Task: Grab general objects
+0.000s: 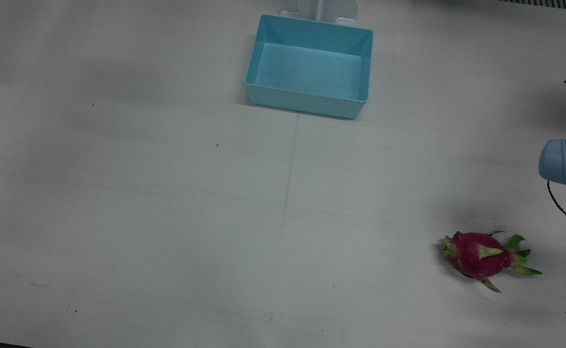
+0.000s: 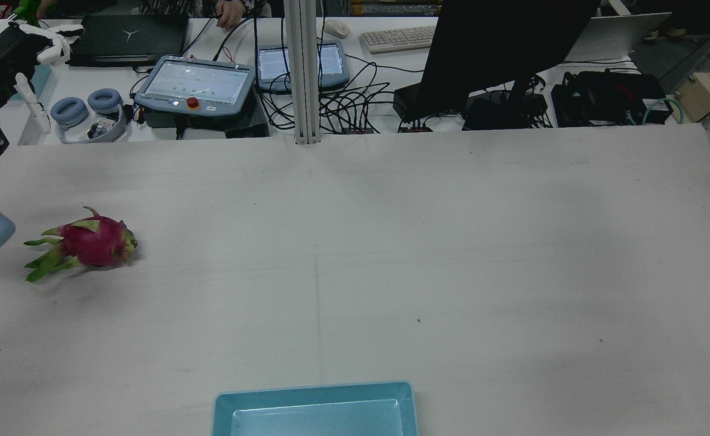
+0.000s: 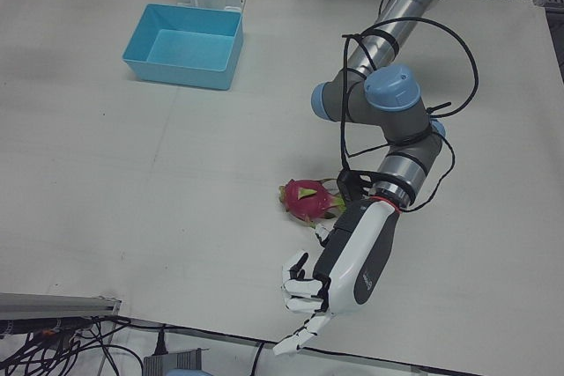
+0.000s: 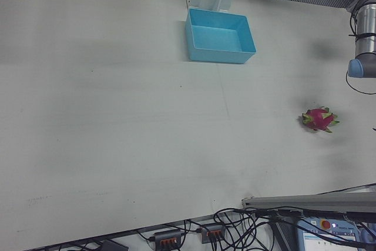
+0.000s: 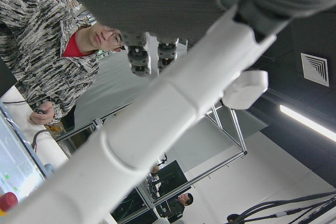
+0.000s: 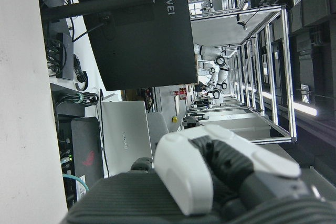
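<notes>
A magenta dragon fruit (image 1: 481, 258) with green scales lies on the white table, alone on the robot's left side; it also shows in the rear view (image 2: 94, 242) and the left-front view (image 3: 306, 198). My left hand (image 3: 326, 292) hangs in the air past the fruit on the operators' side, clear of it, open with fingers spread and nothing held. The rear view has it at the top left (image 2: 22, 54). Of my right hand (image 6: 210, 166) only a white finger part shows in its own view; its pose is unclear. A light blue bin (image 1: 308, 104) stands empty near the pedestals.
The left arm's elbow (image 3: 388, 99) arches over the table above the fruit, trailing a black cable. Behind the table's far edge sit a teach pendant (image 2: 194, 82), a monitor (image 2: 500, 48) and cables. A person in a patterned top (image 5: 47, 72) stands there.
</notes>
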